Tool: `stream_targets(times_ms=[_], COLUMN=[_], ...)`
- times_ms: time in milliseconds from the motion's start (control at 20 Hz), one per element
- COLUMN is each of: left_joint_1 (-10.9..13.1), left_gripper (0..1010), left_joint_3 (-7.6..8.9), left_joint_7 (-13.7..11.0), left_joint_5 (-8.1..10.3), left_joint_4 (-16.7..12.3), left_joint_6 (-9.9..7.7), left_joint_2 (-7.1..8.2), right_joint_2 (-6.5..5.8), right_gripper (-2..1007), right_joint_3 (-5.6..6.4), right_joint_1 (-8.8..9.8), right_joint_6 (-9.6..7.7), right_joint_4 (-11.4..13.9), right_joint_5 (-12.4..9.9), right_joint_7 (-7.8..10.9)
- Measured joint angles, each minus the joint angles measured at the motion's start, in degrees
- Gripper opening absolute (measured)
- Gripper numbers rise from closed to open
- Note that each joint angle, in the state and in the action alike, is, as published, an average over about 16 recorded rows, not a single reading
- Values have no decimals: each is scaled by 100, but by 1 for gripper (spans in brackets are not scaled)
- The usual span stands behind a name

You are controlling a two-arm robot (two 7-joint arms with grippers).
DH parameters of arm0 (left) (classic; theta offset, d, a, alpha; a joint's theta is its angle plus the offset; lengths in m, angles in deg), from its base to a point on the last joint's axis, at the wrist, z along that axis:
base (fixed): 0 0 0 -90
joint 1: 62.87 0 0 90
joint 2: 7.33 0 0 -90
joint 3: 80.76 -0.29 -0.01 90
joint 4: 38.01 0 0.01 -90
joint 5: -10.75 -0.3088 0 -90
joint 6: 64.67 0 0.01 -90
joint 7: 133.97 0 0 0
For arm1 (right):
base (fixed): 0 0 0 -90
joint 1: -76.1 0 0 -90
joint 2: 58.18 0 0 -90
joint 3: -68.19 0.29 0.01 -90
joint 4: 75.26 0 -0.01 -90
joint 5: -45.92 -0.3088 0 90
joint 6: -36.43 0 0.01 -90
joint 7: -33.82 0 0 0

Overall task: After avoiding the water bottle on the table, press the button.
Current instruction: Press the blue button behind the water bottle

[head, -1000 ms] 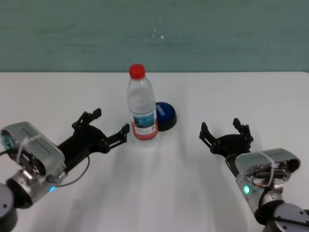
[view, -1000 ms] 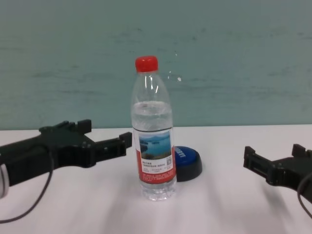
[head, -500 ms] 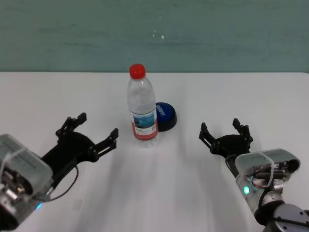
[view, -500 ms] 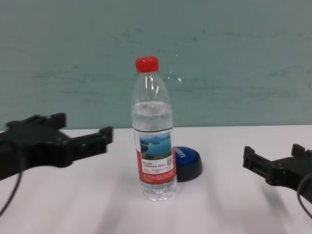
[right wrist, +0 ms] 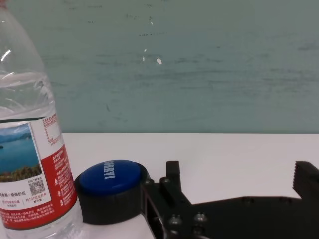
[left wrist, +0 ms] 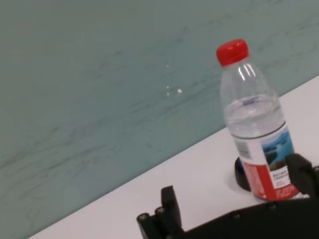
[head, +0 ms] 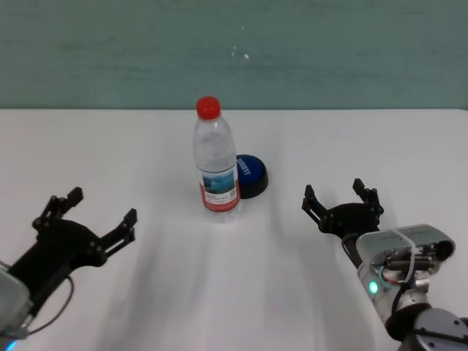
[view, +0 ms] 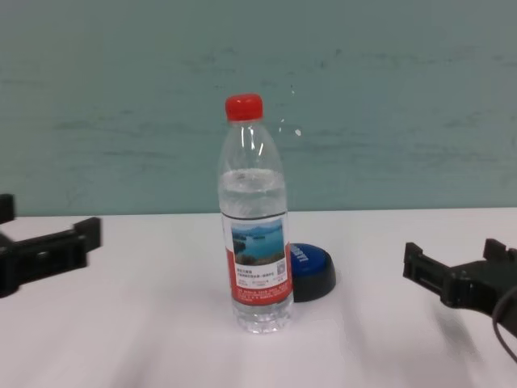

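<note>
Head view: tall clear plastic water bottle (head: pixel 216 164) upright on white table (head: pixel 409 146), touching front-left of low blue dome button (head: pixel 250 174).
Right gripper (head: pixel 342 204) nearer, spread wide, button forward-left, unobstructed; left gripper (head: pixel 89 212) wide, blocked by bottle.

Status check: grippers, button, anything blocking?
Left gripper open, low left of bottle. Right gripper open, parked right. Button untouched, bottle upright in front of it.

Upright red-capped water bottle (head: pixel 216 165) on white table (head: pixel 307 139); blue button (head: pixel 249 174) just behind
</note>
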Motion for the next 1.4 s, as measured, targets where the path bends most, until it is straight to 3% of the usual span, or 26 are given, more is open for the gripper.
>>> stream_targets(times_ms=[300, 450, 650, 900, 1150, 1400], left_joint_1=[349, 298, -24, -819, -1728, -2475], left_gripper=[1000, 1000, 1000, 1000, 1000, 1000], left_joint_3=[518, 682, 734, 480, 30, -383], left_joint_7=[-167, -328, -575, -866, -1073, -1179], left_joint_5=[149, 268, 421, 541, 576, 557], left_joint_4=[-68, 103, 510, 1277, 2108, 2781], left_joint_6=[189, 336, 526, 720, 859, 954], left_joint_2=[103, 181, 297, 409, 441, 395], right_joint_2=[0, 0, 0, 0, 0, 0], right_gripper=[1004, 1004, 1004, 1004, 1004, 1004], right_joint_3=[0, 0, 0, 0, 0, 0], right_joint_1=[0, 0, 0, 0, 0, 0], right_joint_6=[0, 0, 0, 0, 0, 0], right_joint_4=[0, 0, 0, 0, 0, 0], right_joint_5=[0, 0, 0, 0, 0, 0], right_joint_7=[0, 0, 1, 1, 1, 0])
